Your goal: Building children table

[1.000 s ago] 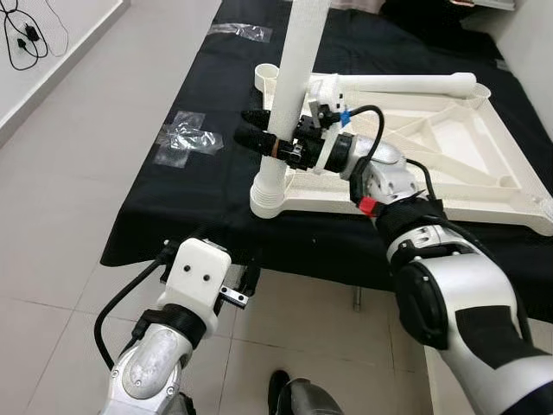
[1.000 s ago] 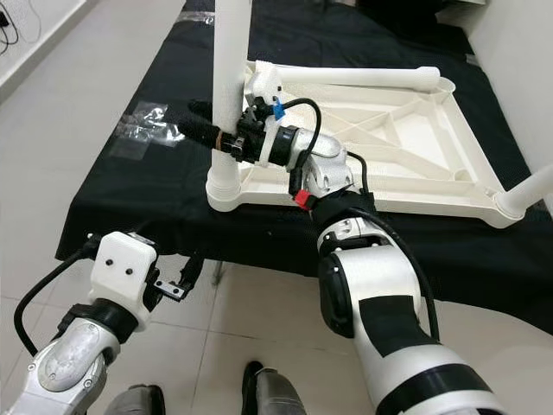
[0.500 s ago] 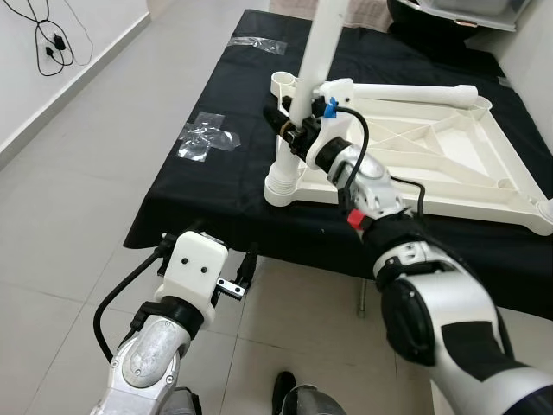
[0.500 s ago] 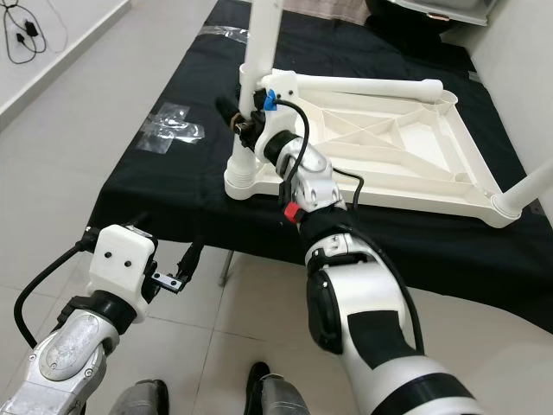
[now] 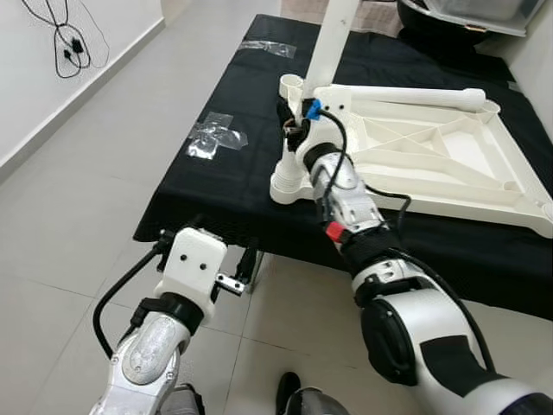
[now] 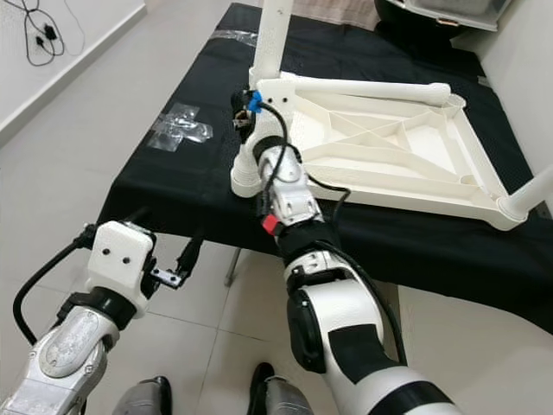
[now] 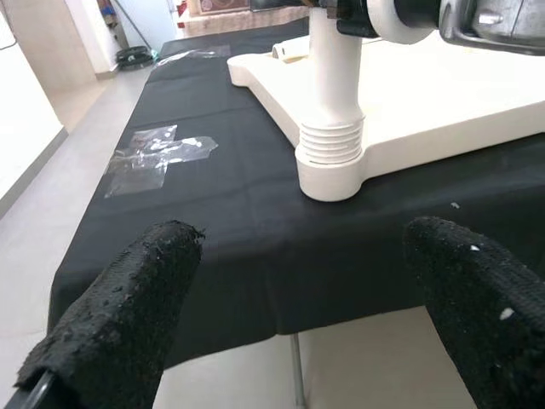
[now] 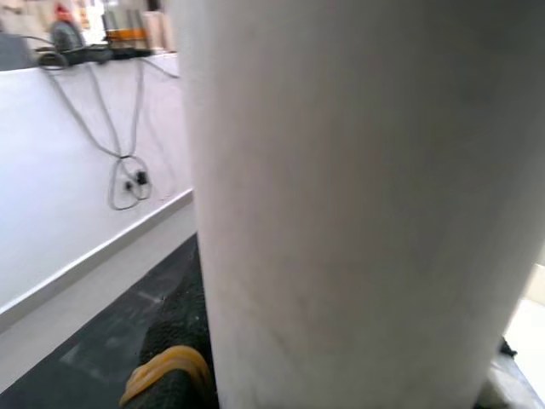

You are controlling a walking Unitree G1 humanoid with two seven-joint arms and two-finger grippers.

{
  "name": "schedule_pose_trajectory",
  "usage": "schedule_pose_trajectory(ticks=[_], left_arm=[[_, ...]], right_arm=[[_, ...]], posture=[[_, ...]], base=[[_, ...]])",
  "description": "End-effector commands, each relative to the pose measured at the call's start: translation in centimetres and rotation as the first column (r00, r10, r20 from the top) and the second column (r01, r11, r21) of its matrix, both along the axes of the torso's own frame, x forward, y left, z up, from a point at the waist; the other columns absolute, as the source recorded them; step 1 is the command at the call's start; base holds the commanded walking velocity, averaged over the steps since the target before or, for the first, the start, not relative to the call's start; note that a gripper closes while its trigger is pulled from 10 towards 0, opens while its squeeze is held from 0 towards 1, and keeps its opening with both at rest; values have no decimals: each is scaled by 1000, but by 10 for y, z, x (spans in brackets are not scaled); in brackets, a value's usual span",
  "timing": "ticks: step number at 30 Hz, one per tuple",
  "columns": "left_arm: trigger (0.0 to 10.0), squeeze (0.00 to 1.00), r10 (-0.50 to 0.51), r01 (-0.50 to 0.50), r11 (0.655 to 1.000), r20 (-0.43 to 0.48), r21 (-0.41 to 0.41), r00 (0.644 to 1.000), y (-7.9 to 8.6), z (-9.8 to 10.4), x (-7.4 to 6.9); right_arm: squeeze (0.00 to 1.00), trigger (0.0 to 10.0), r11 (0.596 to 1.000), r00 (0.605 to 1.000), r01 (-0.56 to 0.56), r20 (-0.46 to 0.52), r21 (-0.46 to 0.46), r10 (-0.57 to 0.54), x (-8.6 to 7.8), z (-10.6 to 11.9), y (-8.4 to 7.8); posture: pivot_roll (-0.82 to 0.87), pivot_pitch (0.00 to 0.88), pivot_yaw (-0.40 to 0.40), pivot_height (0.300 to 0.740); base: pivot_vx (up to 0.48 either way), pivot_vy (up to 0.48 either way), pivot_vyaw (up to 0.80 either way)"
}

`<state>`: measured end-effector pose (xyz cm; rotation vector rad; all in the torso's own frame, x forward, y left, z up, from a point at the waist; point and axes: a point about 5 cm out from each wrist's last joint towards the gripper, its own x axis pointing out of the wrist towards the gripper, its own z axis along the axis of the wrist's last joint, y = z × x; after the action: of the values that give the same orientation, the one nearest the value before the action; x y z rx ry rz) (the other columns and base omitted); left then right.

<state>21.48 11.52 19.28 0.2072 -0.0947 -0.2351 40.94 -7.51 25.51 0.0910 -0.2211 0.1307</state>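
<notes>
The white children's table top (image 5: 471,201) lies upside down on a black-covered bench (image 5: 225,186). One white leg (image 5: 331,43) stands upright in the near left corner socket (image 5: 288,180). My right gripper (image 5: 289,123) is shut on this leg a little above the socket. In the right wrist view the leg (image 8: 358,196) is close up, with a black finger (image 8: 170,379) beside it. A second leg (image 5: 406,93) lies across the far side of the top, and a third (image 6: 531,194) stands at the right. My left gripper (image 7: 302,247) hangs open below the bench's near edge.
An unfilled socket (image 5: 291,84) sits at the far left corner of the top. Pieces of clear tape (image 5: 216,137) lie on the black cover to the left. A cable (image 5: 73,43) hangs by the wall on the left. Tiled floor runs along the left of the bench.
The whole picture has shifted with the camera. My right arm now points more away from me while its gripper keeps hold of the upright leg. The left arm has stayed low.
</notes>
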Motion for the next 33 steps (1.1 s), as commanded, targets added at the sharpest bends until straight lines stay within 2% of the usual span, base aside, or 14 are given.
schedule_pose_trajectory(ticks=[1,7,9,12,18,20,21,22,23,24,26,28,30,33], left_arm=[[10000,0,-2,2,1000,-26,2,1000,0,-7,0],[10000,0,-2,2,1000,-24,2,1000,0,-7,0],[10000,0,0,0,1000,-22,2,1000,0,-7,0],[10000,0,1,-1,1000,-22,1,1000,0,-7,0],[10000,0,2,-2,1000,-17,2,1000,0,-7,0],[10000,0,3,-3,1000,-15,2,1000,0,-7,0],[10000,0,3,-3,1000,-15,2,1000,0,-7,0],[10000,0,4,-4,1000,-13,2,1000,1,-6,1],[10000,0,4,-4,1000,-13,2,1000,1,-6,1],[10000,0,4,-4,1000,-12,3,1000,1,-6,2],[10000,0,4,-4,1000,-11,4,1000,1,-6,2],[10000,0,4,-4,1000,-8,3,1000,1,-6,3],[10000,0,3,-3,1000,-4,1,1000,1,-5,3],[10000,0,3,-3,1000,-4,1,1000,1,-5,4]], right_arm=[[0,10000,978,965,207,-159,-21,-208,1,-34,-17],[0,10000,928,914,371,-185,23,-361,-2,-34,-19],[0,10000,844,835,532,-206,62,-511,-11,-34,-13],[0,10000,792,778,609,-235,47,-583,-16,-38,-9],[0,10000,798,777,602,-252,27,-577,-19,-41,4],[0,10000,860,843,509,-233,50,-485,-16,-36,14],[0,10000,860,843,509,-233,50,-485,-16,-36,14],[0,10000,940,931,328,-200,92,-305,-13,-30,26],[0,10000,940,931,328,-200,92,-305,-13,-30,26],[0,10000,975,971,193,-162,112,-174,-13,-26,33],[0,10000,979,976,171,-155,113,-153,-13,-25,35],[0,10000,989,983,-28,-175,147,54,-10,-30,36],[0,10000,956,943,-243,-189,165,272,-9,-36,35],[0,10000,931,917,-332,-181,150,356,-10,-36,36]], posture=[[137,240,-134,740],[138,244,-134,740],[138,245,-134,740],[139,245,-134,740],[138,245,-135,740],[135,244,-138,740],[135,244,-138,740],[131,244,-139,740],[131,244,-139,740],[130,244,-138,740],[130,244,-138,740],[126,241,-141,740],[126,240,-143,740],[126,240,-143,740]], base=[[0,0,0],[0,0,0],[0,0,0],[0,0,0],[0,0,0],[0,0,0],[0,0,0],[0,0,0],[0,0,0],[0,0,0],[0,0,0],[0,0,0],[0,0,0],[0,0,0]])
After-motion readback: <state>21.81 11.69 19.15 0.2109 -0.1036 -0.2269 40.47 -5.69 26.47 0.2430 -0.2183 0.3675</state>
